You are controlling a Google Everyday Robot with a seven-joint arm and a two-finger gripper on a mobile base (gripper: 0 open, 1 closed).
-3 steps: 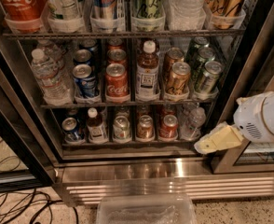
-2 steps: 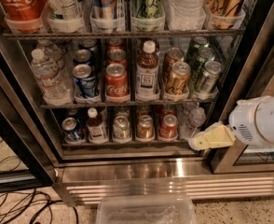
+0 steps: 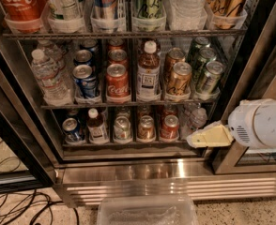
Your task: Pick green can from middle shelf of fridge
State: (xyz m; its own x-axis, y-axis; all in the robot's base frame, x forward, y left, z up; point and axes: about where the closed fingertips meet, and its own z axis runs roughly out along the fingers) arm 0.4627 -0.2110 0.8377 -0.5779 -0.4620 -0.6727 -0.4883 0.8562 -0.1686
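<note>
The fridge [image 3: 142, 172] stands open before me. Three dark green cans line up in the rightmost lane of the middle shelf [image 3: 58, 105], the front green can [image 3: 209, 78] nearest the rail. Gold-bronze cans [image 3: 179, 78] stand in the lane to their left. My gripper [image 3: 208, 137], pale yellow on a white arm, hangs at the right, in front of the lower shelf's right end. It is below the green cans and holds nothing I can see.
The middle shelf also holds a brown bottle [image 3: 148, 71], red cans [image 3: 117, 82], blue cans [image 3: 85, 78] and water bottles [image 3: 49, 76]. The black door frame [image 3: 255, 60] is at the right. A clear plastic bin [image 3: 147, 212] and cables [image 3: 16, 207] lie on the floor.
My gripper has moved a little to the left, toward the fridge opening, at about the same height. The cans have not moved.
</note>
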